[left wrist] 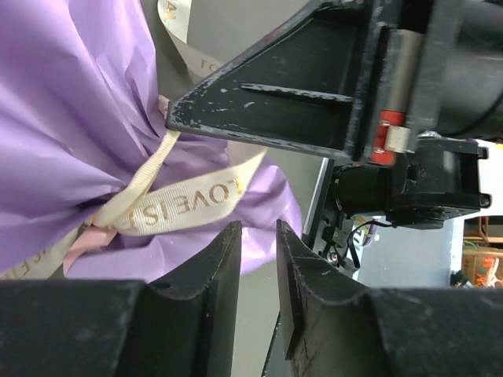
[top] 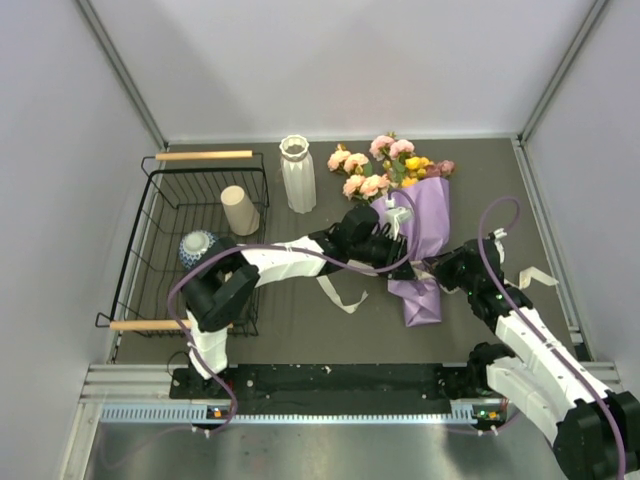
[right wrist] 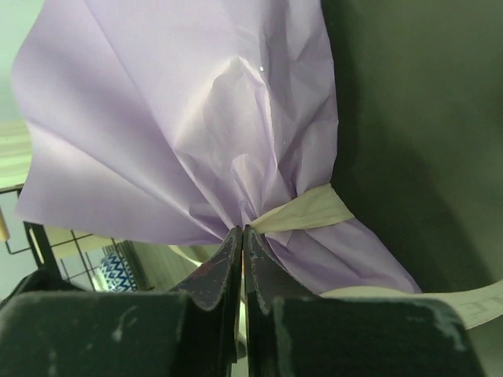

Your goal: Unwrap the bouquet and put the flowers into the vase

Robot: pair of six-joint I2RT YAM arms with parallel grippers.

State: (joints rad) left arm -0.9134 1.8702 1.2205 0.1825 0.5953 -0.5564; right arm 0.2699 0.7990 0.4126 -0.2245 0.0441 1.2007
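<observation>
Left gripper (left wrist: pixel 258 236) jaws narrowly apart, empty, beside bouquet (top: pixel 428 225) ribbon (left wrist: pixel 189 200); right gripper (right wrist: pixel 242 234) jaws closed at tied neck.

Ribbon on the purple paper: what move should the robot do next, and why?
Probably move the left gripper so its jaws close on the cream ribbon, to tug it loose. The ribbon is tied round the bouquet, the jaws stand apart beside it, empty, and the right gripper sits shut at the tied neck.

Bouquet (top: pixel 428 225) showing lilac wrap, cream lettered ribbon (left wrist: pixel 189 200); flowers (top: pixel 375 184) showing pink, peach, yellow; vase (top: pixel 297 175) showing white; bowl (top: pixel 197 245) showing blue zigzags.
</observation>
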